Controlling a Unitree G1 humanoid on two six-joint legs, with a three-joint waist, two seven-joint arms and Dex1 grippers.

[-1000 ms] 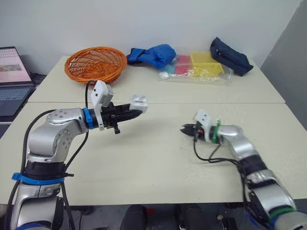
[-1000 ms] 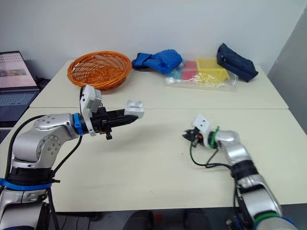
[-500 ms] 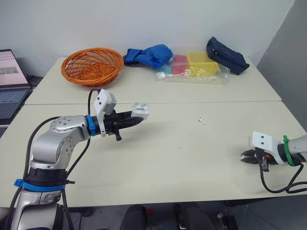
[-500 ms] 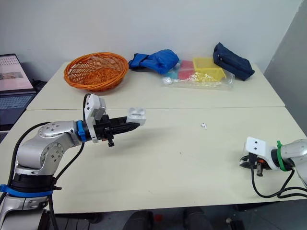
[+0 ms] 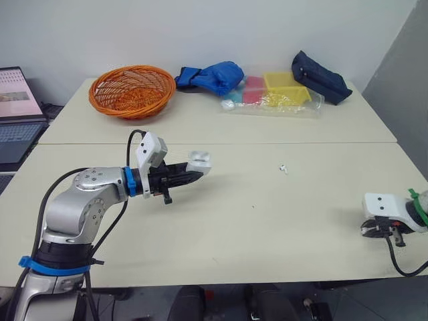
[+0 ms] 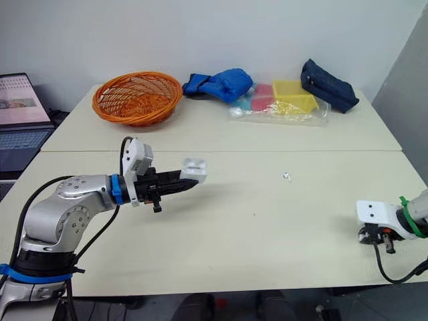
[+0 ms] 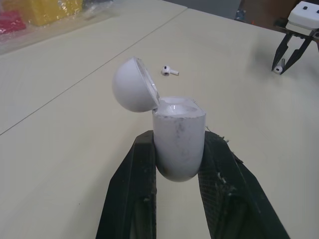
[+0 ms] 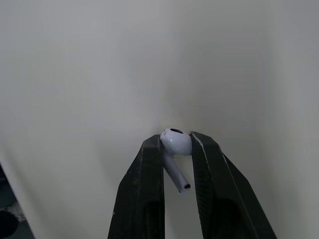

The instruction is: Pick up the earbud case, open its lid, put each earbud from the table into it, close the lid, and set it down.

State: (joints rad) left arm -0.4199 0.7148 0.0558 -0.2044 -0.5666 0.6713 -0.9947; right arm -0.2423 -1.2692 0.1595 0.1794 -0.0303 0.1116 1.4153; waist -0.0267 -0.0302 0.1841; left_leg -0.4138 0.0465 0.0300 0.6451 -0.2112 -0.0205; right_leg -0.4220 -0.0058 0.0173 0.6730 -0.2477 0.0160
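1. At the near right corner of the pale beige worktop (image 5: 254, 221), the right jaws are clenched on the bulb of a small white stemmed earbud (image 8: 175, 142); its stem hangs between the two black fingers (image 8: 144, 199).
2. Above the left half of the worktop, the left jaws grasp the rounded white earbud case (image 7: 178, 134) by its lower body. The case is upright and clear of the surface. Its domed hinged lid (image 7: 130, 85) stands open.
3. A second white earbud (image 5: 283, 168) lies on the worktop, right of centre, well apart from both jaws.
4. Along the far edge, left to right: an orange woven basket (image 5: 132, 89), a crumpled blue cloth bundle (image 5: 214, 75), a clear plastic bag holding red and yellow trays (image 5: 274, 93), and a dark navy pouch (image 5: 319, 77).
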